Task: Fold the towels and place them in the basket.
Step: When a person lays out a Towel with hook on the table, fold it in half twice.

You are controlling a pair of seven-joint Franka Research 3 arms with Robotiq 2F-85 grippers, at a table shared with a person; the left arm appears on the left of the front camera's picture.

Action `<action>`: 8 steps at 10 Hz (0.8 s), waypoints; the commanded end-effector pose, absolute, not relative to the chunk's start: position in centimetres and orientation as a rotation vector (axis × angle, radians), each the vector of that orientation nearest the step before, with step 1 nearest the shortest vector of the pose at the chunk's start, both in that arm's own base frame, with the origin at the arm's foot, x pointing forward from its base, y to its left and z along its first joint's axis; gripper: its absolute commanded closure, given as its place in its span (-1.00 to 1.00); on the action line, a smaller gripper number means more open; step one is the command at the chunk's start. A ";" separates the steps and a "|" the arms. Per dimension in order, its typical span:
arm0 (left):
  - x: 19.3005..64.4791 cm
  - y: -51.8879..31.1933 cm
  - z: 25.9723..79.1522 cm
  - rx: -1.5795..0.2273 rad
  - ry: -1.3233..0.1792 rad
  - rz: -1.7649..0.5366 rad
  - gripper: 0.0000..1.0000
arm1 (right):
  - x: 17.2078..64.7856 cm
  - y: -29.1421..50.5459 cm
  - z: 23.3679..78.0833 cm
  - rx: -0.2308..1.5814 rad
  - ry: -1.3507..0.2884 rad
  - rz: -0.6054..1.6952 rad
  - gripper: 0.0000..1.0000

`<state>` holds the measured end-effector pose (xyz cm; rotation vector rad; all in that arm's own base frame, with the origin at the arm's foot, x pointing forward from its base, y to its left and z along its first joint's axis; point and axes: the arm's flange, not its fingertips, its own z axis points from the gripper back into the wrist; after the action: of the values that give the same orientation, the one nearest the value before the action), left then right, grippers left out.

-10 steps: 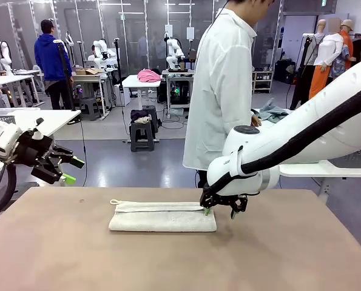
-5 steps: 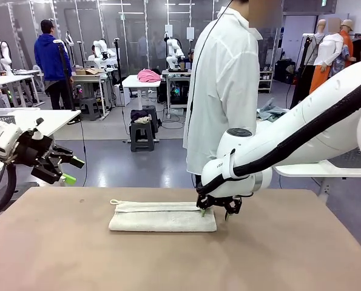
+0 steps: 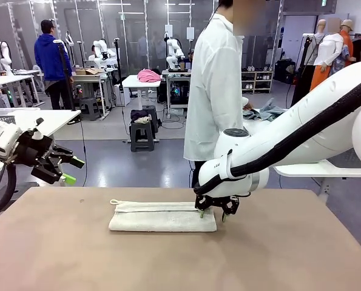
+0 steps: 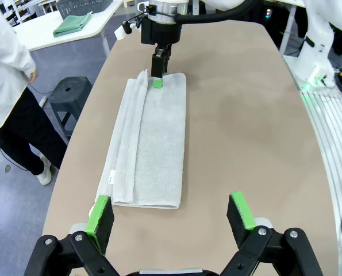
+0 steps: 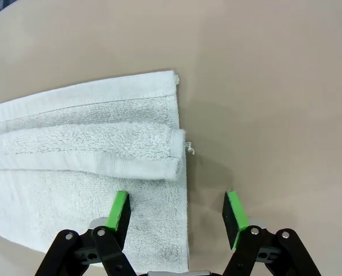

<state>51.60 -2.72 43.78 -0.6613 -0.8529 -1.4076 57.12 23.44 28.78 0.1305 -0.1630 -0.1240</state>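
No text, number or brand can be read here. A small dark marking (image 3: pixel 219 163) sits on the white arm housing just above the right tool (image 3: pixel 212 215), but it is too small to make out. A little green sign (image 3: pixel 323 3) hangs high up and far behind that tool, at the back of the room, and its writing is also too small to tell.
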 end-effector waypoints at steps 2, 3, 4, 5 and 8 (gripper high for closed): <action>51.5 -2.8 43.9 -0.660 -0.853 -1.411 -1.00 | 57.8 24.7 28.4 0.087 -0.159 -0.154 -0.35; 51.5 -2.8 43.9 -0.660 -0.853 -1.411 -1.00 | 57.8 24.8 28.4 0.072 -0.160 -0.157 -0.35; 51.5 -2.8 43.9 -0.660 -0.853 -1.411 -1.00 | 57.8 25.0 28.3 0.066 -0.166 -0.155 -0.35; 51.5 -2.8 43.9 -0.660 -0.853 -1.411 -1.00 | 57.8 25.2 28.3 0.059 -0.167 -0.148 -0.35; 51.5 -2.8 43.9 -0.660 -0.853 -1.411 -1.00 | 57.9 25.3 27.8 0.049 -0.160 -0.148 0.00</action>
<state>51.60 -2.71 43.78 -0.6612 -0.8529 -1.4075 57.57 24.35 28.96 0.0885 -0.1589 -0.1121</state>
